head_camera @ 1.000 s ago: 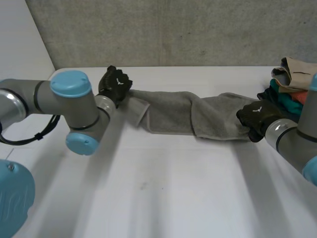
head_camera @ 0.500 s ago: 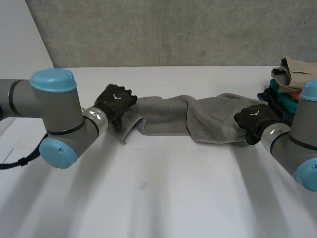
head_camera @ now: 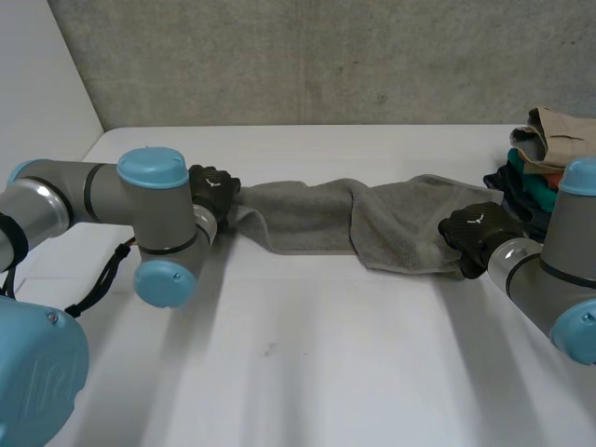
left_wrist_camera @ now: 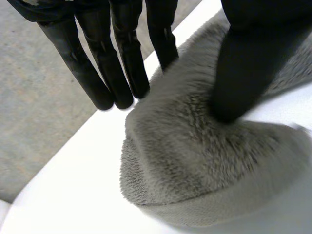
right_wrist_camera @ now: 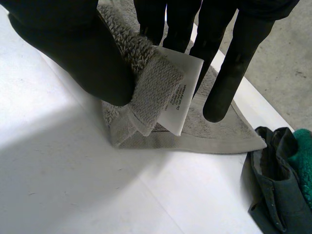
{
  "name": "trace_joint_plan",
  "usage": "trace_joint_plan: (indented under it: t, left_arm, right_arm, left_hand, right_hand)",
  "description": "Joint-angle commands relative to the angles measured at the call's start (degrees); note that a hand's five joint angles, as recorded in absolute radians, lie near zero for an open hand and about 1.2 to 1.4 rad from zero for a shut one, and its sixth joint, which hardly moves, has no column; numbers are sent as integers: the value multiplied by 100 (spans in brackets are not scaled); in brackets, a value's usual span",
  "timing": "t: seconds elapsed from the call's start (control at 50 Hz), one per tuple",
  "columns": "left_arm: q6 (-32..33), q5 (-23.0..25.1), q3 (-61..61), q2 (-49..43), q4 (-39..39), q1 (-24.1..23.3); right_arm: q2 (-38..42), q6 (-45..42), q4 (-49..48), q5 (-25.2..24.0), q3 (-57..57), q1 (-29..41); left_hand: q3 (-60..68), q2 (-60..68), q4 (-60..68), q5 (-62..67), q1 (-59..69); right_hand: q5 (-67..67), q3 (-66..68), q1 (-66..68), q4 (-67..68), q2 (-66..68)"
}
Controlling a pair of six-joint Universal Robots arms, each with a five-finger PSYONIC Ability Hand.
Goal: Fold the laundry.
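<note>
Across the table [head_camera: 326,372], you are seeing the grey towel [head_camera: 372,219] lying stretched, rumpled; left hand [head_camera: 212,186] is pinching one end, right hand [head_camera: 475,228] is pinching the labelled corner.

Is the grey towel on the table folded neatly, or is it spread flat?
Neither: the grey towel lies bunched and wrinkled in a long strip between the left hand and the right hand, each pinching one end.

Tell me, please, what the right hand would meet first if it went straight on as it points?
Most likely the grey towel, whose labelled corner the right hand pinches: its fingers point at the towel's flat part on the white table, though depth is unclear.
</note>
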Motion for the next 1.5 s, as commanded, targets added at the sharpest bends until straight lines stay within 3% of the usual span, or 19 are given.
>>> trace_joint_plan:
  t: [0.02,0.14,0.22,0.3,0.4,0.52,0.66,0.82,0.88,0.9,0.92,0.98,1.06,1.24,1.5]
  left_arm:
    - [474,219,55,-48,-30,143]
    - [651,229,-304,400,-522,248]
    - [633,325,-989,1199,-812,433]
    - [773,623,-2112,2593,-1180,713]
    - [1282,808,-2985,3643,-1603,1065]
    - [2459,1054,-3504,3794,-2139,1496]
    - [2725,1099,-2908,3082,-2061,1436]
    - [2322,880,-338,2396,-1438,1084]
    - [2014,818,492,2396,-981,1066]
    - [1517,791,1138,2405,-266,1118]
    - [1390,782,1301,2405,-50,1154]
    - [871,809,1601,2484,829,1250]
    - [555,809,1628,2519,1367,1321]
    - [448,914,408,2501,1103,1549]
    - [633,1635,-2036,1781,2167,1549]
  right_arm:
    - [-136,-10,75,7,-55,-53]
    - [-347,-212,426,-37,-196,-159]
    - [-602,-528,997,-90,-380,-299]
    - [-953,-1203,2076,-143,-600,-571]
    - [-1156,-2206,3273,-99,-574,-853]
    - [-990,-3042,3486,-46,-583,-1064]
    - [-120,-3051,3354,525,-723,-792]
    - [399,-2279,2318,719,-2707,-326]
    - [426,-1524,1493,754,-3806,-317]
    - [400,-1061,899,762,-4191,-335]
    - [321,-752,345,754,-4369,-369]
    - [50,-311,-990,745,-4293,-492]
    - [-127,-300,-1918,710,-3924,-520]
    - [92,-300,-1314,552,-3440,-317]
    - [1348,-397,-198,358,-2824,-62]
  left_hand:
    - [2978,2964,2975,3007,2774]
    - [2978,2964,2975,3007,2774]
    - [2978,2964,2975,3007,2774]
    - [2978,2964,2975,3007,2774]
    - [2978,2964,2975,3007,2774]
    - [2978,2964,2975,3007,2774]
    - [2978,2964,2975,3007,2774]
    - [2978,2964,2975,3007,2774]
    - [2978,2964,2975,3007,2774]
    - [2978,2964,2975,3007,2774]
    - [2978,2964,2975,3007,2774]
    - [2978,2964,2975,3007,2774]
    - [2978,2964,2975,3007,2774]
    - [2978,2964,2975,3007,2774]
    - [2978,2964,2975,3007,2774]
  right_hand:
    - [1313,1182,1637,1166,1323]
    - [1313,1182,1637,1166,1323]
    - [1313,1182,1637,1166,1323]
    - [1313,1182,1637,1166,1323]
    - [1313,1182,1637,1166,1323]
    - [1313,1182,1637,1166,1323]
    - [1313,1182,1637,1166,1323]
    - [1313,1182,1637,1166,1323]
    - [1313,1182,1637,1166,1323]
    - [1313,1182,1637,1166,1323]
    - [1313,1182,1637,1166,1323]
    - [1313,1182,1637,1166,1323]
    - [1313,1182,1637,1166,1323]
    - [1313,1182,1637,1166,1323]
    - [1313,1182,1637,1166,1323]
